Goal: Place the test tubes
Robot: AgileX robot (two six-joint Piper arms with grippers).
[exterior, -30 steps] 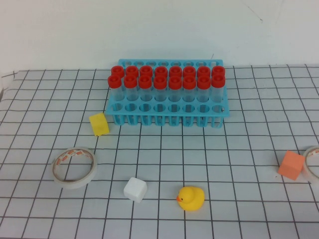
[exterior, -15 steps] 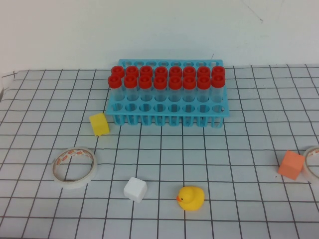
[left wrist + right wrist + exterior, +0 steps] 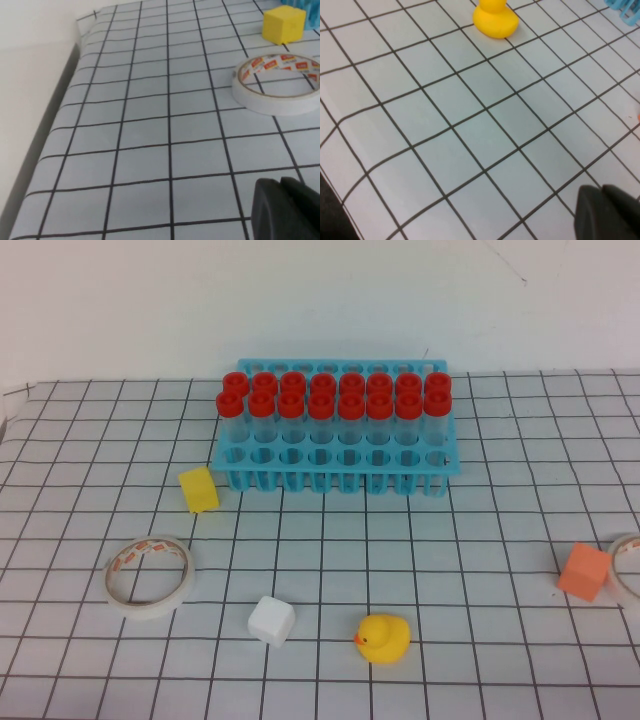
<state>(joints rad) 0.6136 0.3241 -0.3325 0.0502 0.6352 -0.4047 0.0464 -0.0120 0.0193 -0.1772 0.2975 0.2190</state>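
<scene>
Tubes (image 3: pixel 322 405) with red caps stand upright in the blue rack (image 3: pixel 340 472), at the far middle of the mat (image 3: pixel 450 540). Nothing on the mat has moved since a second ago.

My left gripper (image 3: pixel 281 187) hangs over the near left part of the mat, with fingers pressed together and holding nothing. The mat's left edge runs close beside it. Ahead of it lie a roll (image 3: pixel 149 575) of tape and a yellow cube (image 3: pixel 198 489), the cube just beside the rack's left front corner.

A white cube (image 3: pixel 271 620) and a duck (image 3: pixel 384 638) sit near the front middle, with many free squares between them and the rack.

My right gripper (image 3: pixel 602 192) is over the near right part, also closed and empty, with open squares before it. At the right edge an orange cube (image 3: pixel 584 572) sits just beside a second roll (image 3: pixel 628 570).

I count sixteen tubes in two rows of eight, one rack, three cubes, two rolls and one duck.
</scene>
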